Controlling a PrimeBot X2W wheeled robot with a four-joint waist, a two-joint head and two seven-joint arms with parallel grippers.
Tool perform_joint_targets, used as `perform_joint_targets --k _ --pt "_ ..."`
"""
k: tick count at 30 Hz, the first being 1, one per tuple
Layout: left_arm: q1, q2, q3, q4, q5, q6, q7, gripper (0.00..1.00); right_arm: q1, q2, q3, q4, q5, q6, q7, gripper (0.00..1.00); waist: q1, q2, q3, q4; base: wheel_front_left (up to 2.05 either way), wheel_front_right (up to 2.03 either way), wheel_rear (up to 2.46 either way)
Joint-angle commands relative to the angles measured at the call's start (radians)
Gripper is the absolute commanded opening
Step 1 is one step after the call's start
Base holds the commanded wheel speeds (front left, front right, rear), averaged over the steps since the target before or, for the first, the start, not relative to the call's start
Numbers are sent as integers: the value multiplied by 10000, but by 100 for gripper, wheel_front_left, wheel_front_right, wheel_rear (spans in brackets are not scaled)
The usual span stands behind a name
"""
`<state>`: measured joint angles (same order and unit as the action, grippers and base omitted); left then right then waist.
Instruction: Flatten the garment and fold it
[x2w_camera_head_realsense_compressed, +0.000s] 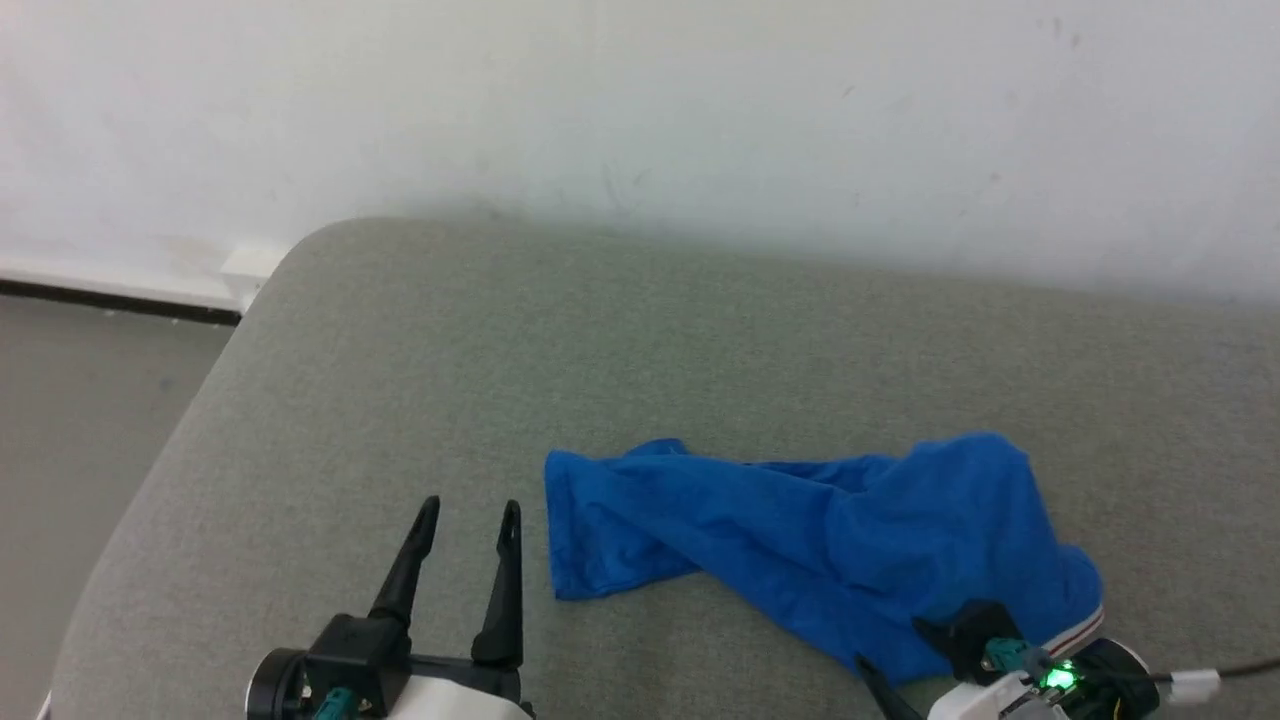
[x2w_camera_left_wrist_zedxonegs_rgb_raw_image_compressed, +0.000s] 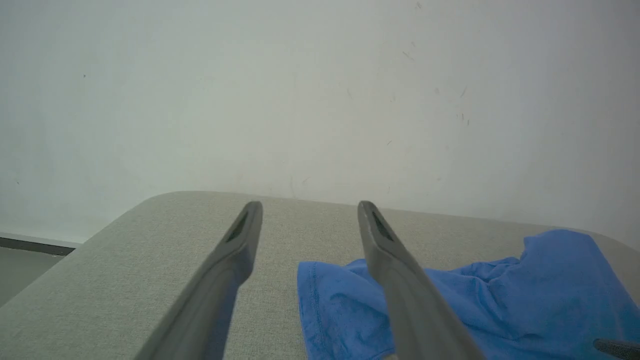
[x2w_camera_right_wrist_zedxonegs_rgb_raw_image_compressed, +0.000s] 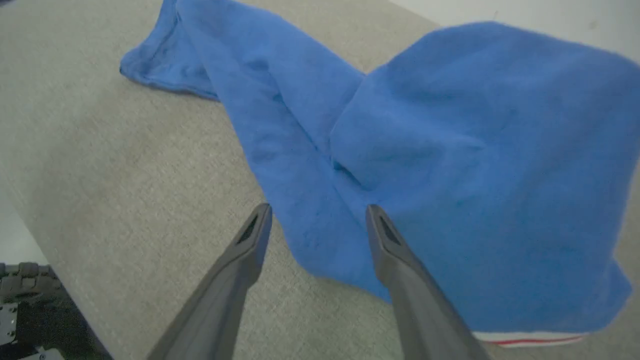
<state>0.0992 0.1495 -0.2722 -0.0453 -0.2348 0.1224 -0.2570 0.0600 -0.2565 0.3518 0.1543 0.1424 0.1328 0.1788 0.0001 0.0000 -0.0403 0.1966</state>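
The blue T-shirt (x2w_camera_head_realsense_compressed: 830, 540) is lying bunched, and with our left gripper (x2w_camera_head_realsense_compressed: 470, 505) and right gripper (x2w_camera_right_wrist_zedxonegs_rgb_raw_image_compressed: 318, 210) both holding jaws apart, we are risking pinching doubled layers together.

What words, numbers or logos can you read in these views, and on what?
None can be read. The garment lies crumpled with plain blue cloth showing; its white trim bears a thin red stripe but no lettering. The grey cushion and the wall carry no writing.
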Motion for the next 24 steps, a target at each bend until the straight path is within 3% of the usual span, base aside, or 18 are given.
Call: perform_joint_targets --k 1,11,12,13,14,19,24 --pt "-197 -122 26 68 96 -83 -47 100 -334 -184 175 166 240 -21 360 100 -1 0 292 388 0 0 0" --pt "-456 -574 297 244 310 -391 -47 100 -1204 -752 962 1688 805 -21 1551 100 -1 0 810 894 0 0 0" --pt "-458 -600 336 262 330 -416 -47 100 -1227 -778 1017 1850 894 -21 1605 88 -1 0 827 882 0 0 0" --pt "-456 -624 377 285 350 -437 -47 100 -1243 -837 1120 1972 961 -21 1658 15 -1 0 829 855 0 0 0" --pt "-446 -646 428 310 366 -451 -47 100 -1247 -916 1268 2038 1055 -21 1719 0 -1 0 819 798 0 0 0" --pt "-376 -729 589 421 394 -539 -47 100 -1115 -1382 1478 1907 1626 -21 1873 0 -1 0 668 393 0 0 0" --pt "-277 -818 708 520 451 -660 -47 100 -403 -2503 1121 913 2511 -21 2659 0 -1 0 360 -255 0 0 0"
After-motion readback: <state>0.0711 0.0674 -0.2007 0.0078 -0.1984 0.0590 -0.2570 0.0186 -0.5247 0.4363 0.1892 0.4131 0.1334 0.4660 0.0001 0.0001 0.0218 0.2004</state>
